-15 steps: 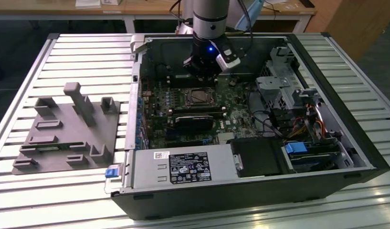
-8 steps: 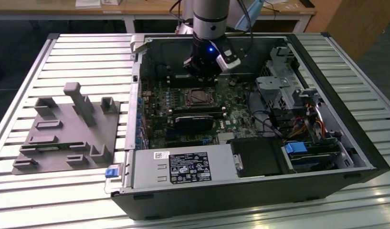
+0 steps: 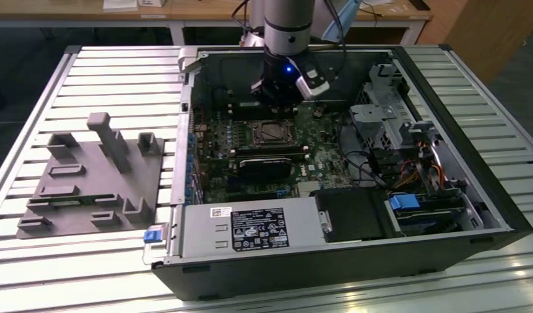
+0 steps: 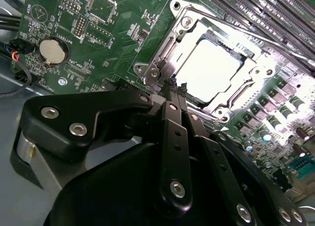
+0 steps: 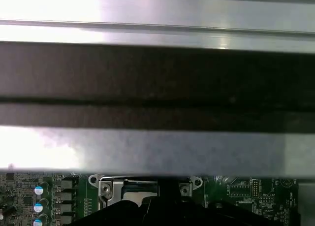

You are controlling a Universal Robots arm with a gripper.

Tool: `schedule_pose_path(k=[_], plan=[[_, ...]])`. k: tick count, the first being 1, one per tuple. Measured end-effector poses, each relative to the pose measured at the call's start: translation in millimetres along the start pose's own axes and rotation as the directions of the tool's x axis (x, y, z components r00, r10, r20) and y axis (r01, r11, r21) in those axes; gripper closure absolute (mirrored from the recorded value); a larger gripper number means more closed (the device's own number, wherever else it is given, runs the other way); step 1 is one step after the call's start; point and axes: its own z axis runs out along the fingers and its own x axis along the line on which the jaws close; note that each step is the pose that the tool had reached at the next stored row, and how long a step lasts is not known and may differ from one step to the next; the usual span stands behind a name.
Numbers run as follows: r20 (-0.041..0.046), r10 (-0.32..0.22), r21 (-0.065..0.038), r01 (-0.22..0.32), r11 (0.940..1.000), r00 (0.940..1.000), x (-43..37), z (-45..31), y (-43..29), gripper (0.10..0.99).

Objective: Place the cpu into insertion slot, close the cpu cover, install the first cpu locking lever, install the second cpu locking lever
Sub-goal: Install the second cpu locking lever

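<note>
Cpu (image 4: 212, 71) under its cover (image 4: 184, 29), just beyond the clenched, empty pincer (image 4: 176, 88).

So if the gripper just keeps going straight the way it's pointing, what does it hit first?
Probably the cpu cover at its near corner: the gripper tips sit just short of that silvery frame in the second wrist view, though depth is hard to judge.

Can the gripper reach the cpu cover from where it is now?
Probably yes. In the second wrist view the gripper sits right at the edge of the cpu cover, its fingers together, and nothing stands between them.
</note>
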Motion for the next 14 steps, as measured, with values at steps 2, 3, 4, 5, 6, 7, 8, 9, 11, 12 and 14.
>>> schedule_pose_path(k=[2,3,4,5,6,7,8,9,11,12,14], plan=[[0.0,0.0,0.0,0.0,1.0,1.0,0.0,0.0,-1.5,0.965],[0.0,0.0,0.0,0.0,1.0,1.0,0.0,-0.1,-2.6,0.965],[0.0,0.0,0.0,0.0,1.0,1.0,0.1,-0.2,-8.2,0.965],[0.0,0.0,0.0,0.0,1.0,1.0,0.1,-0.2,-9.0,0.965],[0.0001,0.0,0.0,0.0,1.0,1.0,0.1,-0.2,-9.5,0.965],[0.0,0.0,0.0,0.0,1.0,1.0,0.1,-0.5,-9.8,0.965],[-0.0001,0.0,0.0,0.0,1.0,1.0,0.1,-1.0,-10.0,0.965],[0.0,0.0,0.0,0.0,1.0,1.0,0.0,-1.9,-10.0,0.965],[0.0,0.0,-0.001,0.0,1.0,1.0,-0.1,-4.4,-10.2,0.965],[0.0,0.0,-0.001,0.0,1.0,1.0,-0.1,-5.9,-10.2,0.965],[0.0,0.0,-0.001,0.0,1.0,1.0,-0.2,-9.3,-10.1,0.965]])
